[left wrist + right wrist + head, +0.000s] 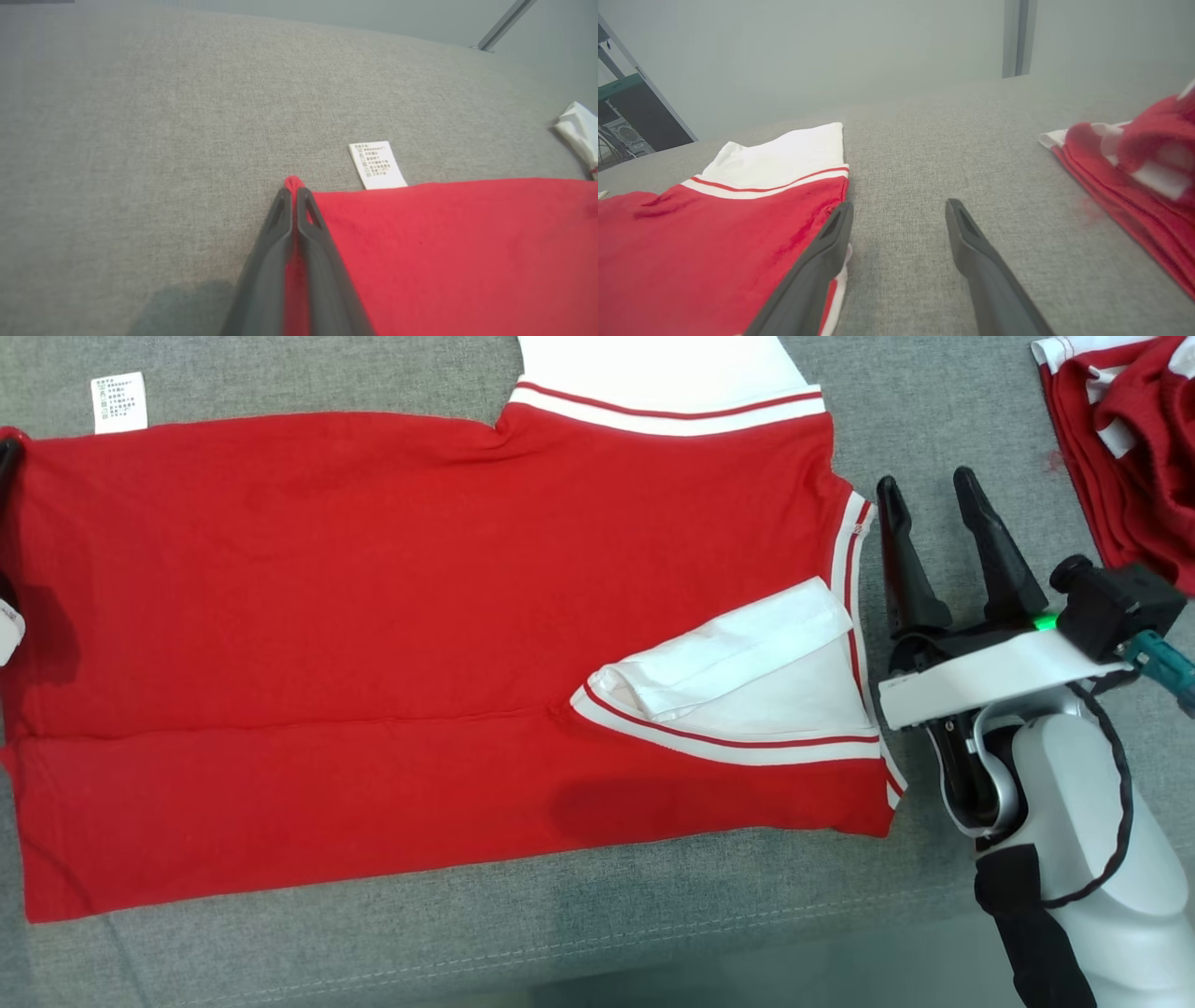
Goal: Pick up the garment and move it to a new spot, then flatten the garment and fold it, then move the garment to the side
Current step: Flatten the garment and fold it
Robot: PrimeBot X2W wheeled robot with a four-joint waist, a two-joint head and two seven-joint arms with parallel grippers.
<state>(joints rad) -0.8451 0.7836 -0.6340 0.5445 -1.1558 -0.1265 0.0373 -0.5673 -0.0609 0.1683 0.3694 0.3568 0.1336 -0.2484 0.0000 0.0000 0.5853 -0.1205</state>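
The garment (420,616) is a red shirt with white striped sleeves, spread flat on the grey cloth surface (560,915). One white sleeve (766,681) lies folded in over its right part. At the far left edge, my left gripper (7,457) holds the shirt's corner. In the left wrist view the left gripper (294,189) is shut, with red cloth (467,256) pinched between the fingers beside a white care label (377,165). My right gripper (926,483) stands open just right of the shirt's right edge. The right wrist view shows the right gripper (900,205) with bare grey surface between its fingers and the garment (714,242) by the left finger.
A heap of other red and white garments (1130,439) lies at the upper right, also on the right in the right wrist view (1134,177). The care label (119,402) sticks out past the shirt's top left edge. Grey surface runs along the front.
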